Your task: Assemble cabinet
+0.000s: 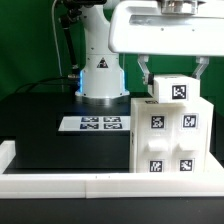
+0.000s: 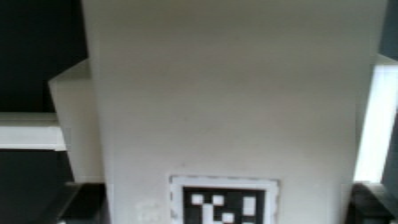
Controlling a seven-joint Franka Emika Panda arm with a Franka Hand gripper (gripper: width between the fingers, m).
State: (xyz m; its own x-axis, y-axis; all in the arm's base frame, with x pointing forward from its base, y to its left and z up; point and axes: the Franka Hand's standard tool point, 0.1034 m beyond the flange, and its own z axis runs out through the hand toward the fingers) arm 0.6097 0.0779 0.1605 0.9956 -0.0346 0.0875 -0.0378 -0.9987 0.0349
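The white cabinet body [image 1: 168, 135] stands at the exterior view's right, with several black-and-white markers on its front. A smaller white block [image 1: 174, 89] with markers on its front and top sits on top of it. My gripper [image 1: 175, 78] comes down from above and straddles this top block, one finger against each side. In the wrist view the block [image 2: 214, 110] fills the middle, one marker [image 2: 224, 203] at the edge, and the dark fingers [image 2: 82, 203] press on its two sides with no gap showing. The cabinet body below is mostly hidden there.
The marker board [image 1: 97, 124] lies flat on the black table at the middle. The arm's white base [image 1: 100, 75] stands behind it. A long low white border rail [image 1: 60, 183] runs along the front and up the exterior view's left side.
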